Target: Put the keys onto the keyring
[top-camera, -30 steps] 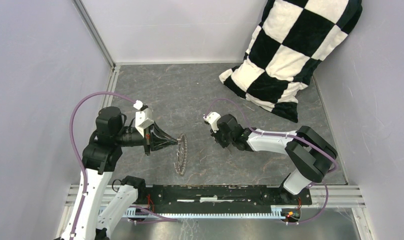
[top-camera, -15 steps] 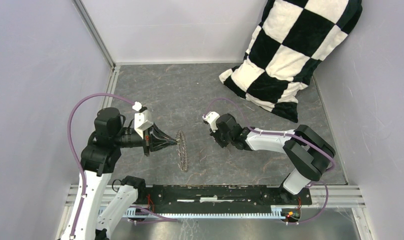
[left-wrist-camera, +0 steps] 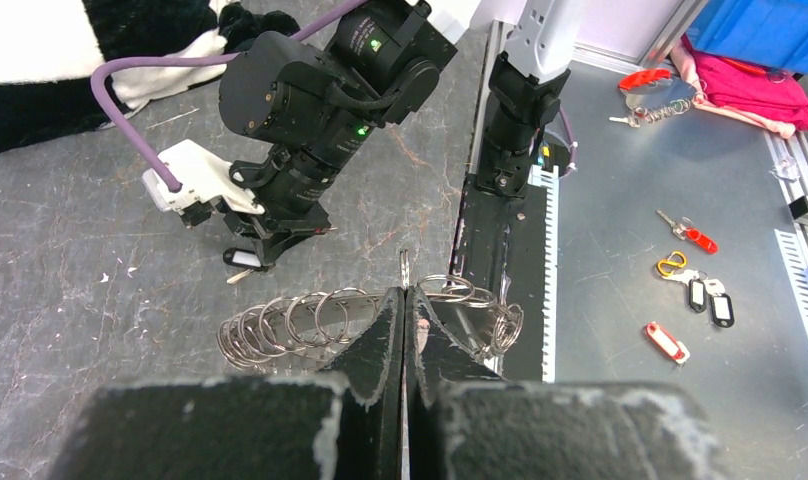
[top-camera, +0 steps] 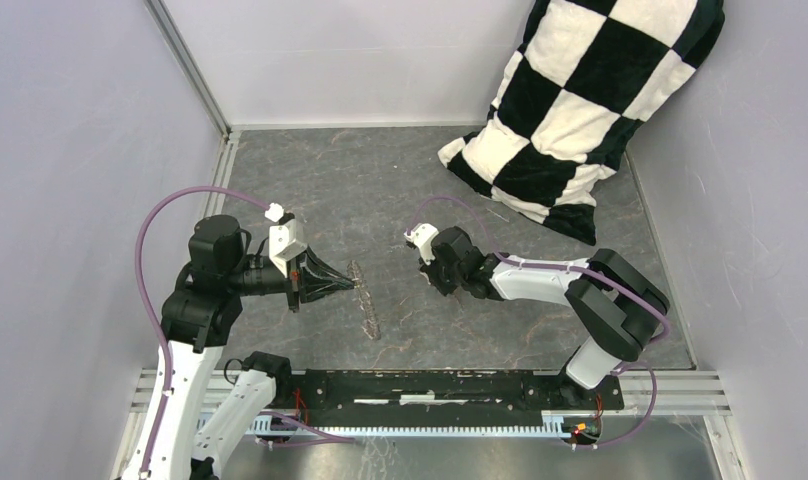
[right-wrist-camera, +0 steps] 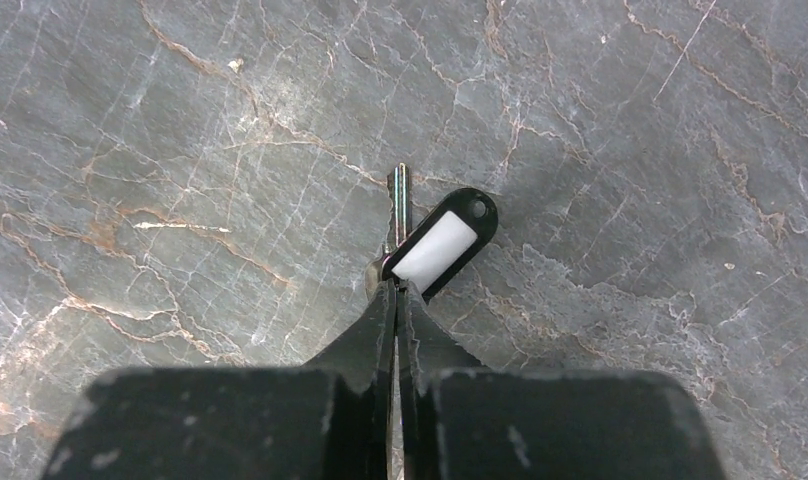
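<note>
The left gripper (top-camera: 351,285) is fully closed, its tips pinching the rim of the large metal keyring (top-camera: 368,315) strung with many silvery wire loops; the keyring is held on edge, seen as a thin line from above, left of the centre of the grey marbled table (top-camera: 380,180), running from the fingertips toward the near edge; whether its lower end touches the table I cannot tell. To its right and apart from it, the right gripper (right-wrist-camera: 395,290) points down at the table with its fingers pressed together on a small silvery key (right-wrist-camera: 399,195), just where the key's head meets a black-rimmed white tag (right-wrist-camera: 438,245); key and tag lie flat on the table, blade pointing away from the fingers. A black-and-white chequered pillow (top-camera: 580,110) leans in the far right corner.
</note>
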`<state>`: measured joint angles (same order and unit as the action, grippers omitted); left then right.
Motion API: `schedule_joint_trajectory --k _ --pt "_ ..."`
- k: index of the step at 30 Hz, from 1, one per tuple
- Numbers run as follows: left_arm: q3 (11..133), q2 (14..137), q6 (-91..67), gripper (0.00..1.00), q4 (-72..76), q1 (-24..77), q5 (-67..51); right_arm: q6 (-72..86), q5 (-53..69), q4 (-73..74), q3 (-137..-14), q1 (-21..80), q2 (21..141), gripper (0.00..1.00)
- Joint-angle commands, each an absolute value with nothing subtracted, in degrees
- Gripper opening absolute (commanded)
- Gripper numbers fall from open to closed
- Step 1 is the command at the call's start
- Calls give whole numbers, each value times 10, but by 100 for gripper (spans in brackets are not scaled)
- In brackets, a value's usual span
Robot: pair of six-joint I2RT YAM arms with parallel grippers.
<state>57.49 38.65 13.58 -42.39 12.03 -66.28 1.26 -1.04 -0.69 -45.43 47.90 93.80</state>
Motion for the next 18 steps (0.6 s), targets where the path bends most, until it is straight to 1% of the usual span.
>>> schedule_joint_trajectory --k 1,5,8,13,16,18 --pt "599 381 159 2 -418 121 -667 14 -5 -10 -457 480 924 0" --pt "595 384 161 2 -417 121 -663 13 -2 -8 -455 480 897 0" --pt "589 388 166 2 -419 121 -648 15 45 -2 -457 480 851 0" --pt "567 386 162 2 -397 121 -589 17 138 70 -488 482 781 1" --pt "550 382 162 2 -381 121 -571 17 218 99 -495 486 734 0" --pt "545 381 164 2 -376 121 -579 24 287 91 -488 489 703 0"
